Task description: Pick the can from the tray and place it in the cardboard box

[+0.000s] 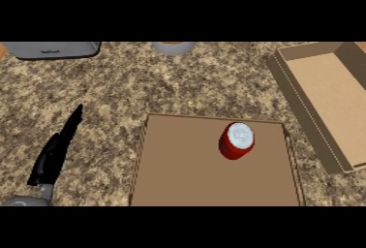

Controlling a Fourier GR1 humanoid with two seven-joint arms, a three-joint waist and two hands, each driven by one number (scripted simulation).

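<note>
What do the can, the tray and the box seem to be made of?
Can: probably metal, with a glossy red side and a pale silvery lid. Tray: matte brown, wood or board, with thin raised edges. Cardboard box: matte tan cardboard, with plain thin walls.

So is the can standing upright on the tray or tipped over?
Upright: the can stands on the tray, its pale round top facing up and its red side showing below.
</note>
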